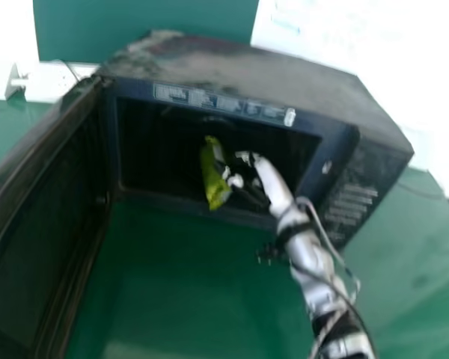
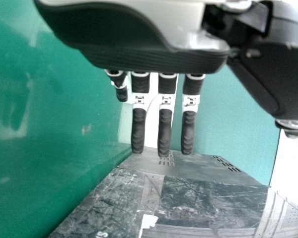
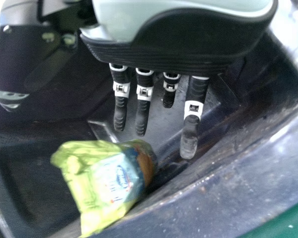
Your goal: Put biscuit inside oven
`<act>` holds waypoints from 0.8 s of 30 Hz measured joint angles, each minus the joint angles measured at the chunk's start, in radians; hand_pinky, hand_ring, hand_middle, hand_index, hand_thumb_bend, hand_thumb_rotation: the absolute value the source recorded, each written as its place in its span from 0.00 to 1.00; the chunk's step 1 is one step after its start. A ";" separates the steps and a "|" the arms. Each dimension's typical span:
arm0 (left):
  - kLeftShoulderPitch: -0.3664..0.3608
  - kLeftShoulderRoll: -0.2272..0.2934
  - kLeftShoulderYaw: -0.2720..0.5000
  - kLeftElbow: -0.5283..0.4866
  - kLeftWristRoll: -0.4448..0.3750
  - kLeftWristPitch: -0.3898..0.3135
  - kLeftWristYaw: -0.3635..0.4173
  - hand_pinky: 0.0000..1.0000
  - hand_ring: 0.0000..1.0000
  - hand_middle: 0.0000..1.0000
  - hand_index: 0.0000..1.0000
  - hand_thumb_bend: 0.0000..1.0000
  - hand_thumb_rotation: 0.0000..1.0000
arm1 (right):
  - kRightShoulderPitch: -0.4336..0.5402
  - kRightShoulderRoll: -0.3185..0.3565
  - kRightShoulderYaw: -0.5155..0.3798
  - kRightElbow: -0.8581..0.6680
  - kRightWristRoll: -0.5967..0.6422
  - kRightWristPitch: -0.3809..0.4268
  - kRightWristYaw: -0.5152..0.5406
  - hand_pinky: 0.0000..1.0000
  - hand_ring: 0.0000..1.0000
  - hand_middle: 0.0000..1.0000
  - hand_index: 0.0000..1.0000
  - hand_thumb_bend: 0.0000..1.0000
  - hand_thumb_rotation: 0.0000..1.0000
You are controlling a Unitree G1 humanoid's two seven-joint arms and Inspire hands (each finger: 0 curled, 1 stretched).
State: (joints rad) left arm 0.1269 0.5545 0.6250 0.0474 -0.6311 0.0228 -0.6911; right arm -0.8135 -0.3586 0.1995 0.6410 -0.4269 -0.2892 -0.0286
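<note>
Yellow-green biscuit packet (image 1: 212,179): at the mouth of the microwave oven (image 1: 232,63), near upright with a slight tilt, lower end overlapping the front sill in the head view. Whether it bears on the sill, cannot tell.
Packet face: pale blue label, brown patch along one edge, crinkled wrapper, per right wrist view.
Right hand (image 1: 266,176): at the packet's 3 o'clock, in the oven opening. In the right wrist view, right hand (image 3: 188,42) spread wide, fingers (image 3: 190,139) straight, close by the packet and not curled round it. Contact, cannot tell.
Right arm (image 1: 310,277): runs off toward 5 o'clock, cable alongside.
Oven door (image 1: 41,247): swung open, 8 to 9 o'clock from packet.
Control panel (image 1: 352,202): between 3 and 4 o'clock.
Tabletop (image 1: 187,292): green, glossy, at 6 o'clock.
White socket box (image 1: 54,82): 10 o'clock, past the door's hinge side.
Left hand (image 2: 139,54): in the left wrist view, wide, fingers straight, dark scuffed oven casing beyond them.
</note>
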 measured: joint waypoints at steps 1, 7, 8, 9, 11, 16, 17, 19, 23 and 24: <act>0.000 0.000 0.000 0.002 0.000 0.000 0.000 0.51 0.60 0.63 0.63 0.85 0.54 | 0.021 -0.006 -0.003 -0.033 -0.001 0.004 0.002 0.31 0.27 0.78 0.76 1.00 0.28; -0.004 0.001 0.000 0.004 0.001 -0.002 0.000 0.53 0.62 0.66 0.64 0.84 0.54 | 0.158 -0.042 -0.050 -0.239 0.039 0.013 0.066 0.31 0.26 0.76 0.76 0.99 0.28; -0.005 0.001 0.000 0.004 0.001 -0.003 -0.001 0.55 0.64 0.67 0.64 0.85 0.54 | 0.179 -0.044 -0.062 -0.269 0.063 0.013 0.085 0.31 0.26 0.77 0.76 1.00 0.29; -0.006 0.002 0.000 0.004 0.001 -0.003 0.000 0.60 0.66 0.68 0.64 0.85 0.55 | 0.200 -0.044 -0.075 -0.295 0.081 0.016 0.101 0.31 0.27 0.76 0.76 1.00 0.28; -0.009 0.003 0.000 0.006 0.001 -0.003 -0.001 0.63 0.68 0.69 0.64 0.86 0.55 | 0.233 -0.046 -0.097 -0.337 0.110 0.019 0.119 0.31 0.27 0.77 0.77 0.99 0.28; -0.020 0.005 0.000 0.025 0.002 -0.009 -0.010 0.66 0.70 0.71 0.66 0.86 0.55 | 0.313 -0.050 -0.152 -0.446 0.149 0.046 0.142 0.32 0.29 0.77 0.77 0.96 0.28; -0.020 0.005 0.000 0.029 0.002 -0.010 -0.011 0.66 0.71 0.71 0.66 0.85 0.54 | 0.331 -0.055 -0.163 -0.470 0.154 0.049 0.145 0.32 0.30 0.77 0.77 0.96 0.28; -0.022 0.005 0.000 0.034 0.003 -0.012 -0.010 0.64 0.71 0.72 0.68 0.85 0.53 | 0.365 -0.055 -0.175 -0.517 0.175 0.059 0.154 0.33 0.31 0.75 0.76 0.98 0.28; -0.025 0.006 0.000 0.034 0.007 -0.012 -0.008 0.64 0.72 0.74 0.70 0.83 0.51 | 0.426 -0.055 -0.206 -0.598 0.224 0.069 0.174 0.33 0.32 0.74 0.76 0.97 0.28; -0.026 0.007 0.000 0.037 0.007 -0.013 -0.011 0.65 0.72 0.75 0.70 0.83 0.52 | 0.443 -0.055 -0.212 -0.620 0.238 0.071 0.181 0.33 0.32 0.73 0.76 0.97 0.28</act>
State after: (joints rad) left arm 0.1007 0.5616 0.6253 0.0847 -0.6245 0.0103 -0.7018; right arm -0.3708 -0.4134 -0.0128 0.0210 -0.1886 -0.2186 0.1519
